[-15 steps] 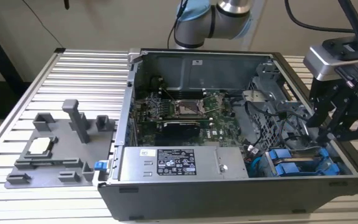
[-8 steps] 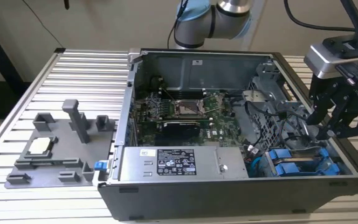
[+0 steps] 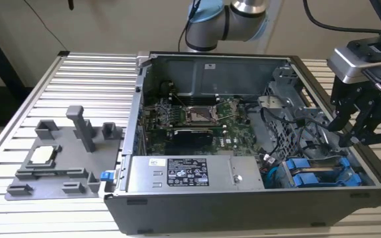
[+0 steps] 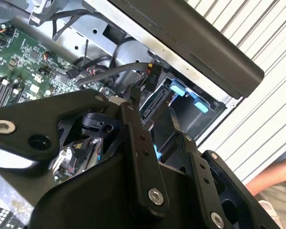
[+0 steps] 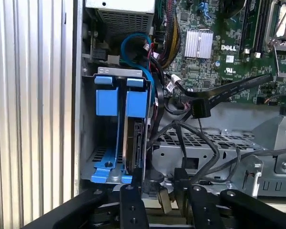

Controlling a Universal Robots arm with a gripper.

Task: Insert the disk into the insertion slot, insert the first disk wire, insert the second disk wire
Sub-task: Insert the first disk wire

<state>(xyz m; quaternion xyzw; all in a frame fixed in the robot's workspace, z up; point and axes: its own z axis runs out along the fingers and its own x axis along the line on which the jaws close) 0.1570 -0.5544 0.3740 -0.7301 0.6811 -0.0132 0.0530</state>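
Close by the disk (image 5: 136,143) | tool (image 4: 150,106) partly open | gripping nothing

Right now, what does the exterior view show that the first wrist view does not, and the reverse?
The exterior view adds the grey plastic fixture tray beside the open case and the robot arm's silver-and-blue joints. The first wrist view adds the edge of the silver-grey metal disk standing in the drive bay, and a dangling black flat-cable connector. Both show the green motherboard, the two bright blue plastic carrier fronts and the black gripper.
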